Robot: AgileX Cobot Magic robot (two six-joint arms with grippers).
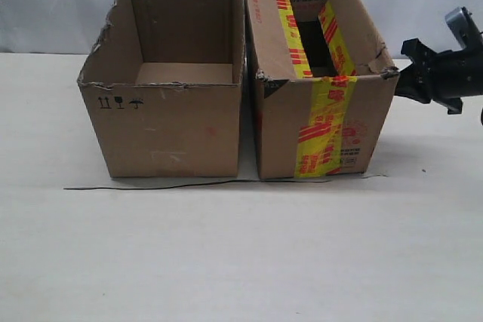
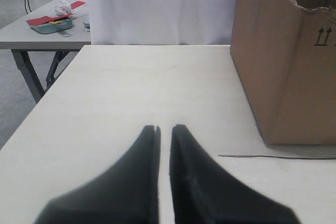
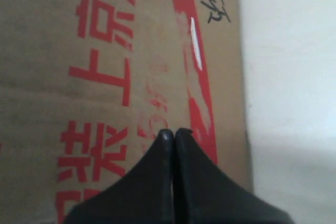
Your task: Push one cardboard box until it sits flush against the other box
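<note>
The taped cardboard box [image 1: 324, 122] stands on the right of the table, open at the top. Its side with red characters [image 3: 105, 77] fills the right wrist view. The plain other box [image 1: 170, 130] stands to its left; a narrow gap shows between them near the table. My right gripper [image 1: 398, 81] is shut, with its tips [image 3: 174, 132] at the taped box's right side wall, seemingly touching it. My left gripper [image 2: 165, 128] is out of the exterior view. It hovers over bare table left of the plain box [image 2: 289, 77], its fingers nearly together and holding nothing.
A thin black line [image 1: 189, 185] runs along the table in front of both boxes, also seen as a line [image 2: 278, 157] by the plain box's corner. A white backdrop hangs behind. A second table with clutter [image 2: 50, 24] stands beyond the table's edge.
</note>
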